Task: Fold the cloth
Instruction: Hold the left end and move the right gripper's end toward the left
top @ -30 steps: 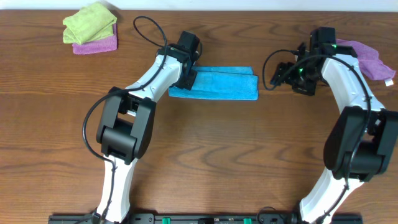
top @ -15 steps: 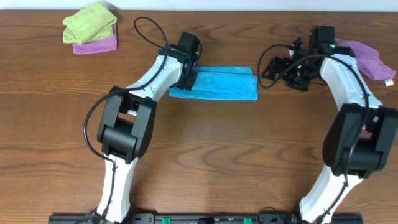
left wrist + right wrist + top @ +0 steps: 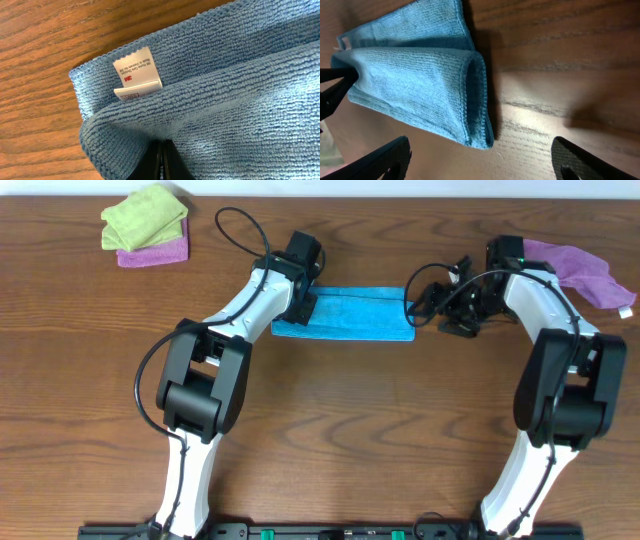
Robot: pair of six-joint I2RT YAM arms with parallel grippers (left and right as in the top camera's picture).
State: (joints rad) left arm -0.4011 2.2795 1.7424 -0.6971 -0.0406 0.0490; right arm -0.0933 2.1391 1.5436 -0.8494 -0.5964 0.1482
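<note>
Right gripper nearer, cloth folded into narrow fuzzy blue strip

A dark brown wood-grain counter fills the view. A pale strip borders its far edge. Light glares off the wood just ahead of the right tool.

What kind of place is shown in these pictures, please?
Probably a robotics lab bench rather than a home. A left arm and a right arm are fixed at the edge of a wooden table, with a blue cloth and spare cloths laid out.
</note>
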